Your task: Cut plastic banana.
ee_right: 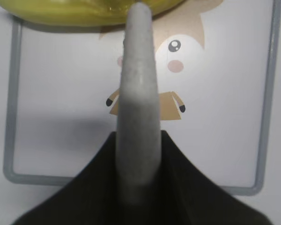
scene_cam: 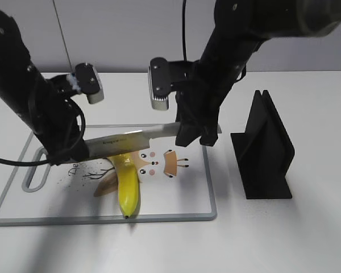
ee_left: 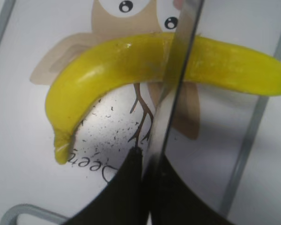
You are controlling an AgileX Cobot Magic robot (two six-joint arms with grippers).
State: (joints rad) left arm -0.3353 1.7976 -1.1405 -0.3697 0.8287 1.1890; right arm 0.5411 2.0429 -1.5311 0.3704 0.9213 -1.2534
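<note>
The plastic banana (scene_cam: 128, 186) lies on the white cutting board (scene_cam: 211, 193), dark tip toward the front edge. A knife (scene_cam: 137, 138) is held level across it. My left gripper (scene_cam: 75, 152) is shut on the blade's end. My right gripper (scene_cam: 196, 134) is shut on the grey handle. In the left wrist view the blade (ee_left: 174, 84) crosses the banana (ee_left: 107, 65) near its middle, between my jaws (ee_left: 147, 159); I cannot tell whether it touches. In the right wrist view the handle (ee_right: 139, 93) sits in my jaws (ee_right: 138, 154), with the banana (ee_right: 75, 11) at the top edge.
The board has a grey rim (ee_left: 253, 140) (ee_right: 9, 117), a handle slot at its left (scene_cam: 35, 170) and a printed cartoon deer. A black knife stand (scene_cam: 264, 151) stands on the table right of the board.
</note>
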